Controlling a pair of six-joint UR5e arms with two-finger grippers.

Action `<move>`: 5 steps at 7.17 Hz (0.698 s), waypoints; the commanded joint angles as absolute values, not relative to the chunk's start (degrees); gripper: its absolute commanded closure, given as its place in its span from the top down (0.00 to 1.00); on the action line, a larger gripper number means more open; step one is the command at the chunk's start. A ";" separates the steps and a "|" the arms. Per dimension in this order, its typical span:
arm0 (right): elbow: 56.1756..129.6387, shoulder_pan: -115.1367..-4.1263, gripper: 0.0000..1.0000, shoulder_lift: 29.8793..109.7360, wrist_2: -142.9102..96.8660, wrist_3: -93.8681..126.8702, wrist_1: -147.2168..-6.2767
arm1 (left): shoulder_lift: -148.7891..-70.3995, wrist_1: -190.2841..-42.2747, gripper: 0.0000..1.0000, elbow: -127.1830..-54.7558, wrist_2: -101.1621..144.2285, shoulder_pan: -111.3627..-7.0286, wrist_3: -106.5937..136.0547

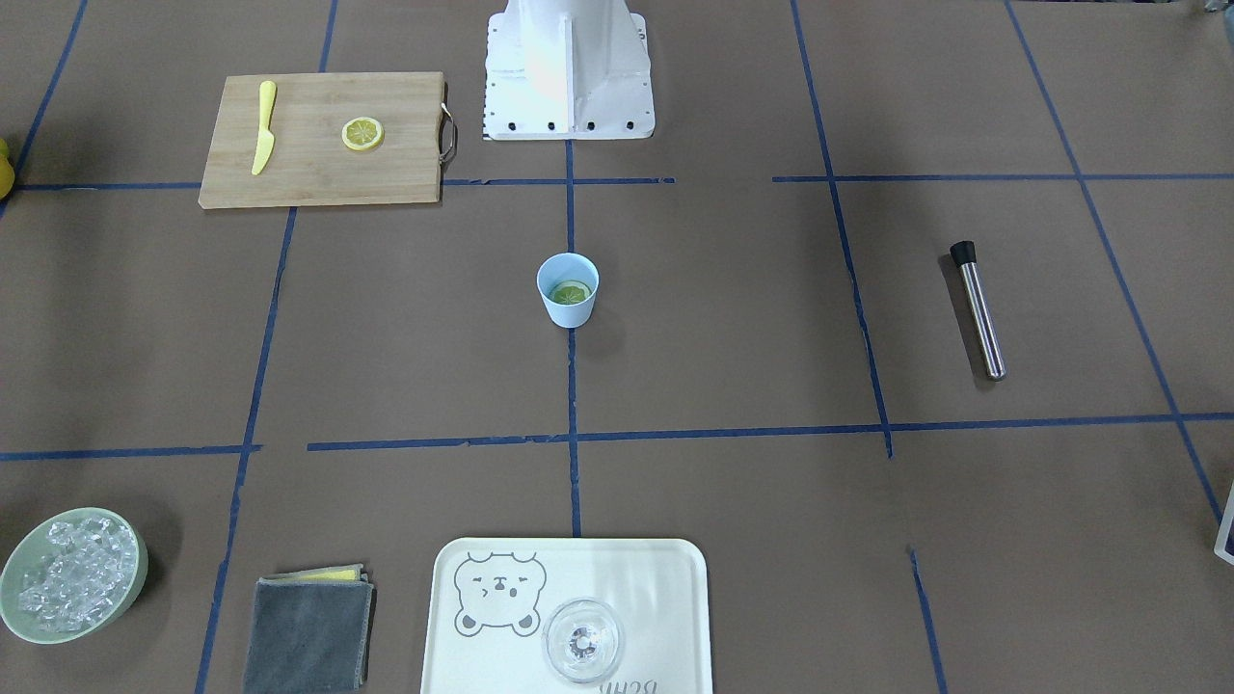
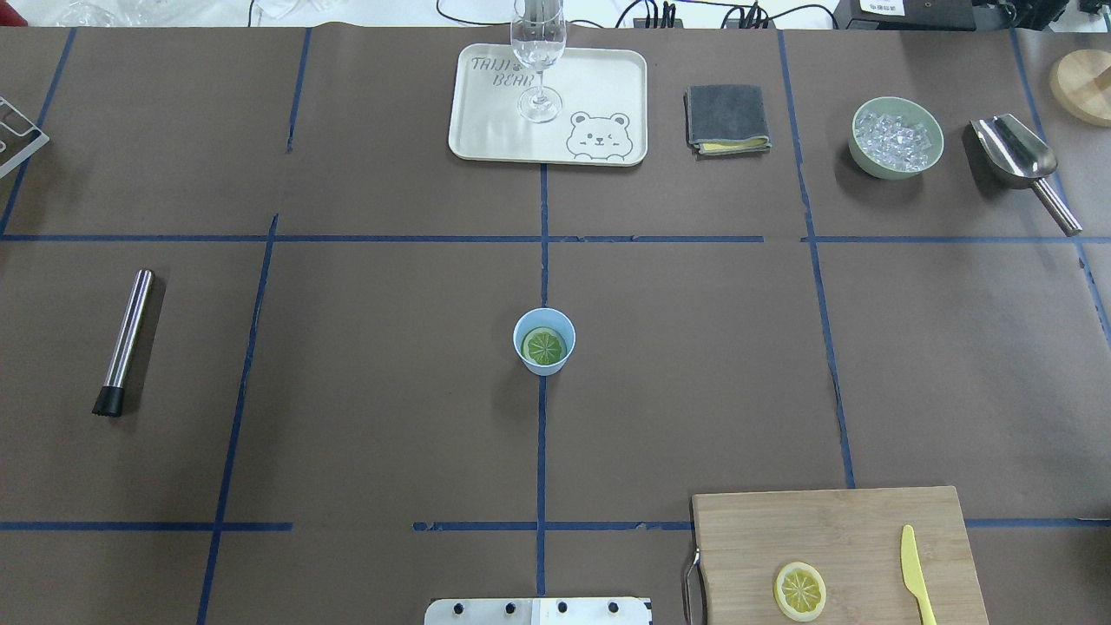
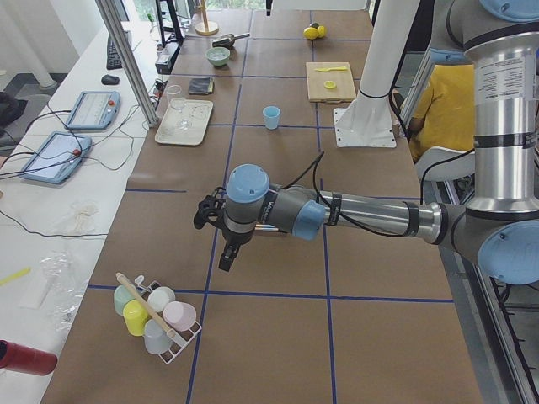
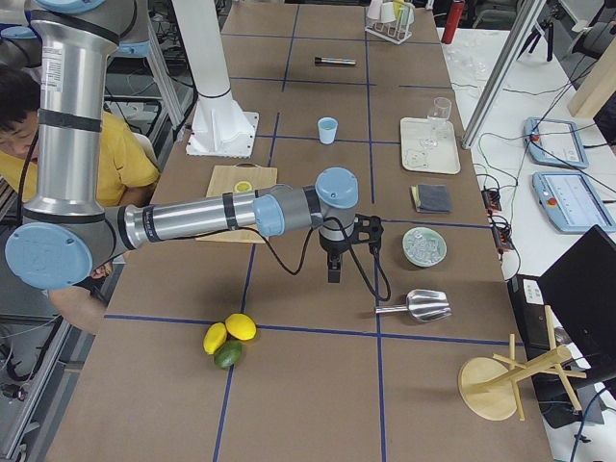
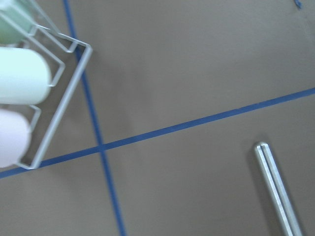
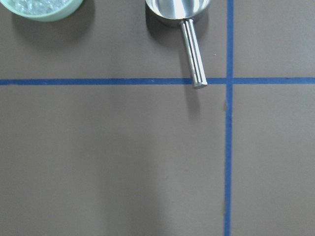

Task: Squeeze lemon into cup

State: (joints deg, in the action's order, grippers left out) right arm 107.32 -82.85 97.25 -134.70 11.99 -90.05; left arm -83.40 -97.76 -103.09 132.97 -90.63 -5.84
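Note:
The light-blue cup (image 1: pixel 568 311) stands upright at the table's centre, also in the overhead view (image 2: pixel 545 368). One lime slice (image 2: pixel 544 346) lies flat inside it, looking greenish. A lemon slice (image 2: pixel 799 590) lies on the wooden cutting board (image 2: pixel 833 529). Both grippers are far from the cup and show only in the side views. The left gripper (image 3: pixel 226 257) hangs over the table near a cup rack. The right gripper (image 4: pixel 333 269) hangs near the ice bowl. Both are open.
A yellow plastic knife (image 2: pixel 916 577) lies on the board. A tray (image 2: pixel 486 130) holds a clear glass (image 2: pixel 539 52). A grey cloth (image 2: pixel 726 118), a green bowl of ice (image 2: pixel 897 137), a metal scoop (image 2: pixel 1020 161) and a steel muddler (image 2: pixel 124 341) lie around.

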 commanded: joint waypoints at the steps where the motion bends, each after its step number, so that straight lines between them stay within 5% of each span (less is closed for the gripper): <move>1: 105.47 -88.85 1.00 96.85 -134.82 -5.93 -101.48 | -84.20 -84.41 1.00 -103.88 133.24 -94.83 -14.15; 5: 102.66 -88.77 1.00 96.69 -135.00 -6.50 -101.52 | -83.76 -93.83 1.00 -98.61 135.62 -94.48 -9.43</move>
